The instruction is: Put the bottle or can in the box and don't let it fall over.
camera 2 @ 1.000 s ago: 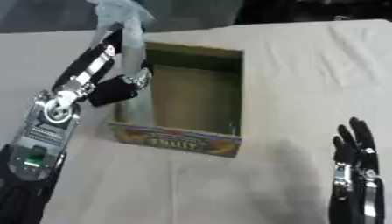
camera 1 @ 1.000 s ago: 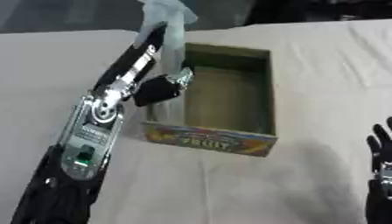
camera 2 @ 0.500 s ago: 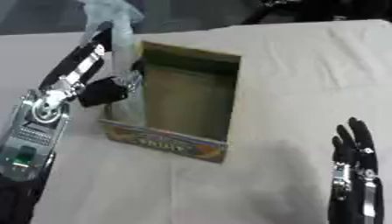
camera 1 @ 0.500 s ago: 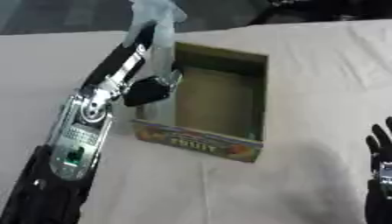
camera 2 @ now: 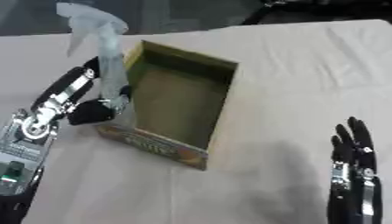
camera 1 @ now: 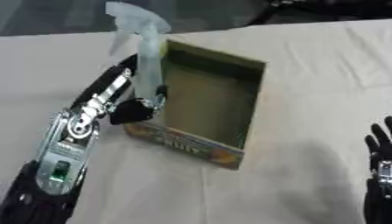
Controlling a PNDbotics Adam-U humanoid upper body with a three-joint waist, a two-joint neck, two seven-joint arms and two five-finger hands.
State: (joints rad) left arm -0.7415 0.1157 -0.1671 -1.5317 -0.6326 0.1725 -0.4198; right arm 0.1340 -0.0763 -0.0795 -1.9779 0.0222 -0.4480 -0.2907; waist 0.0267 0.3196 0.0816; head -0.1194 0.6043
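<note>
A pale, see-through spray bottle (camera 1: 149,65) stands upright along the left wall of an open cardboard box (camera 1: 183,142) with an olive inside and a colourful front label. My left hand (camera 1: 136,110) is shut on the bottle's lower part and hides its base, so I cannot tell whether the base is inside or outside the wall. The left arm reaches up from the lower left. The box inside shows nothing else. My right hand (camera 2: 352,170) rests open at the lower right, fingers up, well away from the box.
A cream cloth covers the table (camera 1: 321,61). Its far edge runs along the top, with dark floor and a dark shape beyond it. The box lies askew, its front corner towards me.
The left hand and the bottle have drifted left along the box's left wall. The box now lies more askew in the picture. The right hand has stayed put.
</note>
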